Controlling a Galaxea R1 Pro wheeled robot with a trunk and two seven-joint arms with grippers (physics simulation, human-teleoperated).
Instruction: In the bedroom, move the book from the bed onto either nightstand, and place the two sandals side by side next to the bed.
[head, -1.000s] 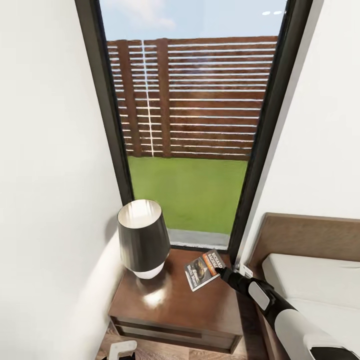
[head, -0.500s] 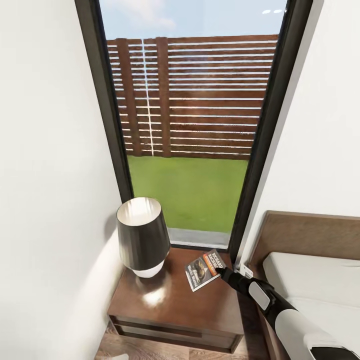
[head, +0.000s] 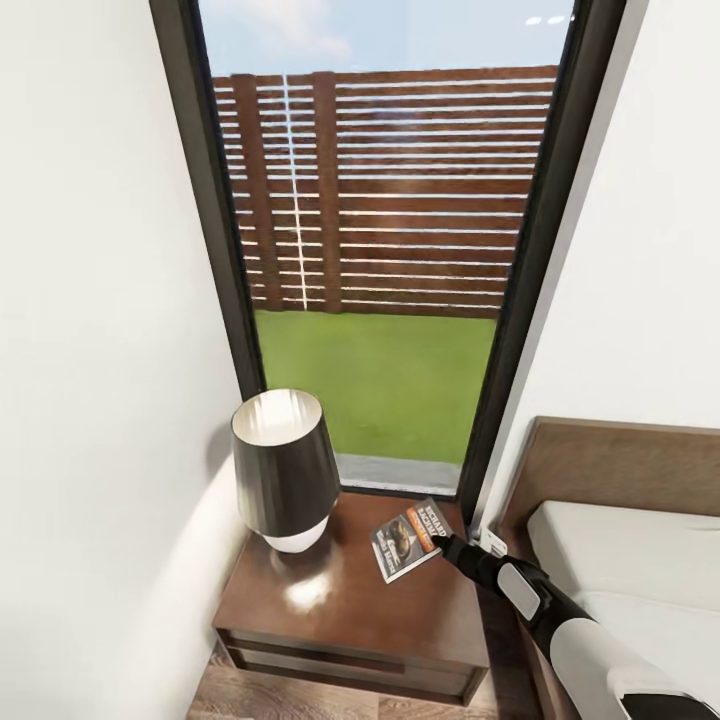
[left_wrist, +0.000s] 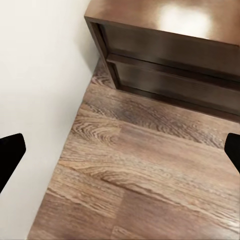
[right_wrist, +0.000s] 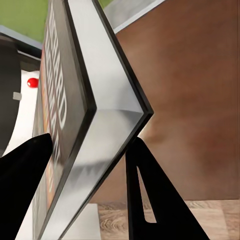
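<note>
- Setting the book (head: 410, 540) down on the nightstand (head: 350, 610) looks like the step in hand; the sandal half of the task has yet to be dealt with, as far as these views let me judge.
- From the head view, the book sits over the nightstand's back right corner, beside the black-shaded lamp (head: 285, 470) but apart from it, with the bed (head: 620, 560) just to the right.
- Whether the book lies flat on the wood or is held slightly tilted above it, I cannot tell.
- The right claw (head: 447, 545) grips the book at its corner nearest the bed; in the right wrist view its two dark fingers (right_wrist: 150, 195) sit on either side of the cover and page block, narrowly parted to the book's thickness.
- The left claw hangs low over the wood-plank floor (left_wrist: 145, 170) in front of the nightstand, fingers spread wide apart, holding nothing.
- Next, I judge, the right claw should open once the book rests on the top, then draw back without dragging it or knocking the lamp.
</note>
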